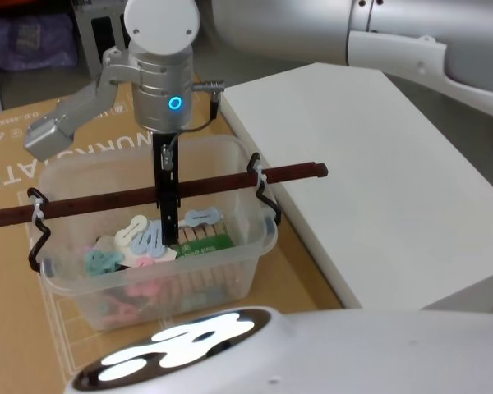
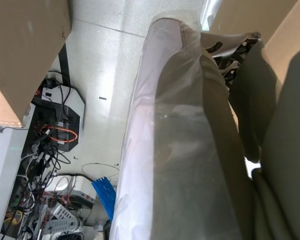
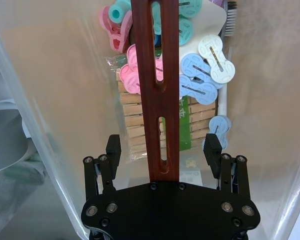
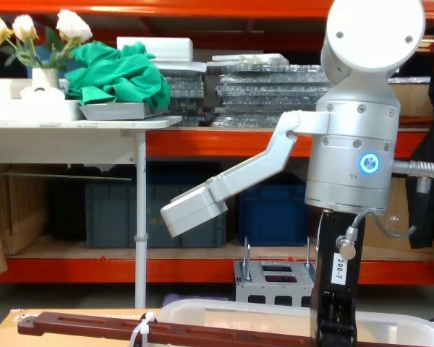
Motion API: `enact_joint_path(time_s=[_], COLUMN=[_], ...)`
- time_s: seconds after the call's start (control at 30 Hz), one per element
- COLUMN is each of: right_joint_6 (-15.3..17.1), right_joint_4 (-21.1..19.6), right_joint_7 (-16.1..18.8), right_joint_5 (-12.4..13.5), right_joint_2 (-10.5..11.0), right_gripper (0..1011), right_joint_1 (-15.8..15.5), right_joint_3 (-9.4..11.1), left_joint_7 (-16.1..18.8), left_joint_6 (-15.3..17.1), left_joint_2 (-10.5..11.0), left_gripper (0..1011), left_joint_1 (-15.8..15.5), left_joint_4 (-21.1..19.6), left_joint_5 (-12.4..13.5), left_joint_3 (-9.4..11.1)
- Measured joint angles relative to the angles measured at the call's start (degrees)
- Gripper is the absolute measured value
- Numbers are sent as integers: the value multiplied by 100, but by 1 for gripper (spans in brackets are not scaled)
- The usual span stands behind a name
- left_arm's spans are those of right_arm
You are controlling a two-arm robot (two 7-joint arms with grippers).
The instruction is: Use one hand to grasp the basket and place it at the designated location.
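The basket [image 1: 259,250] is a translucent whitish tub resting on brown cardboard, with pastel clips [image 3: 200,75] and wooden pegs inside. Its dark reddish-brown slotted bar handle [image 1: 99,201] spans the top lengthwise, fastened with a white tie [image 1: 38,212]. My right gripper [image 1: 171,234] hangs straight down from the silver arm with the blue ring [image 1: 175,103] and reaches into the tub at mid-handle. In the right wrist view the gripper [image 3: 163,146] is open, one black finger on each side of the handle [image 3: 162,90], with a gap both sides. The chest view shows the gripper [image 4: 333,318] at the handle [image 4: 94,327].
A large white platform [image 1: 378,164] lies right beside the basket on the right. Cardboard [image 1: 8,156] spreads to the left and behind. Across the room stand orange shelves with blue crates [image 4: 282,210] and a white table [image 4: 72,123] with flowers.
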Motion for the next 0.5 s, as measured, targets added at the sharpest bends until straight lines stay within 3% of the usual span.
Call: enact_joint_path(time_s=[0.5], right_joint_6=[-70], right_joint_4=[32], right_joint_7=[-36], right_joint_5=[-16], right_joint_2=[-32], right_gripper=[1001], right_joint_1=[-17], right_joint_3=[26], left_joint_7=[0], left_joint_6=[0], left_joint_2=[0], left_gripper=[0], left_joint_1=[0], left_joint_4=[0], left_joint_5=[0], left_joint_3=[0])
